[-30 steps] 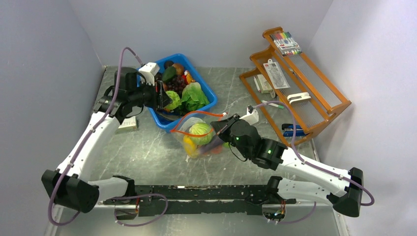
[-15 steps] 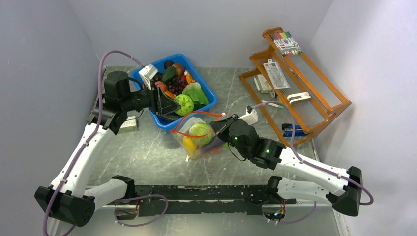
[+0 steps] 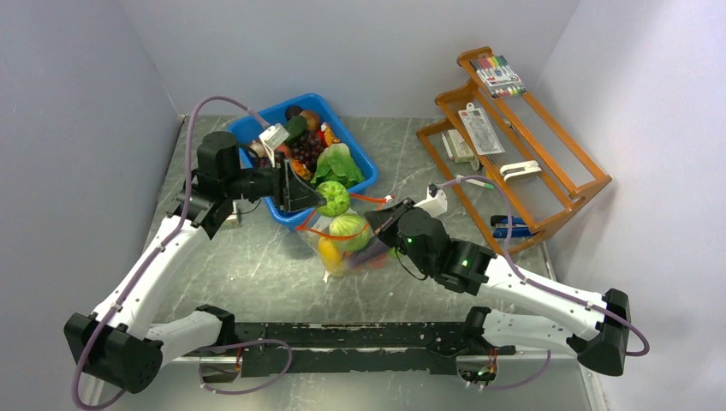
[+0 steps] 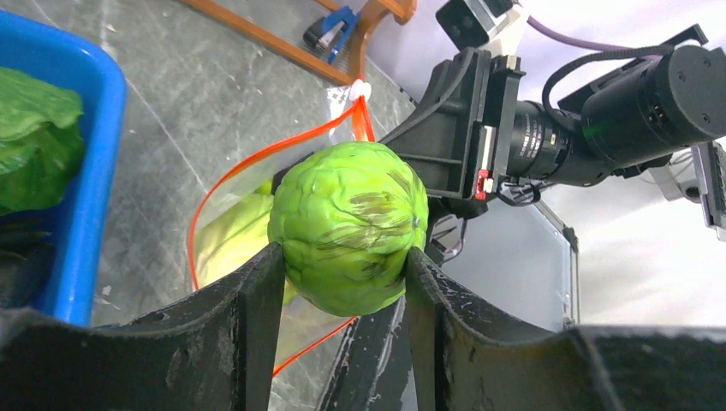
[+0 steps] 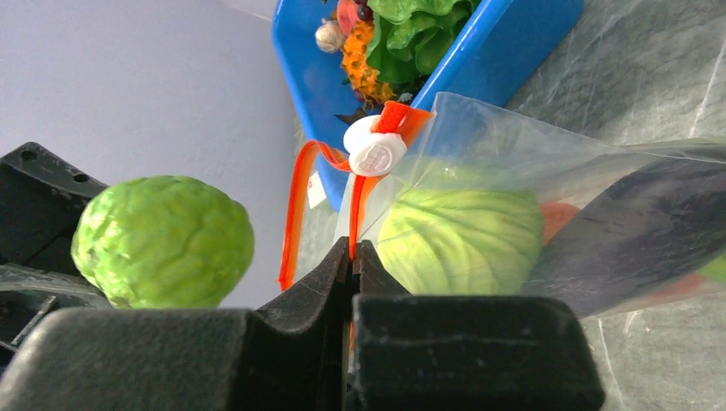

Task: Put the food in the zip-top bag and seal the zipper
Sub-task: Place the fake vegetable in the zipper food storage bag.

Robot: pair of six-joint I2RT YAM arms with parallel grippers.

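**Risk: ball misses the bag mouth**

left gripper (image 4: 342,257) pinches 1 green ball (image 4: 347,223), jaws part-spread around it. zip-top bag (image 5: 505,163) mouth lies just below and beyond those fingers. right gripper (image 5: 351,250) is pressed together on the zipper (image 5: 294,214). The floppy mouth could sag, and a released ball may clip the strip and roll off.

Green cabbage ball (image 3: 333,199) aloft over open clear bag (image 5: 479,141); second cabbage (image 3: 348,229), yellow piece (image 3: 330,252) inside; orange zipper (image 5: 292,218) unsealed.

You have a wrinkled lime-green cabbage ball (image 4: 347,227) between the black fingers (image 4: 257,317) of the left pincer (image 4: 342,253). The clear zip-top bag (image 5: 514,137) carries a red-orange zipper (image 5: 291,214) with a white slider (image 5: 374,154). The bin (image 4: 90,171) is blue, and the desk (image 3: 257,265) is grey with pale veins.
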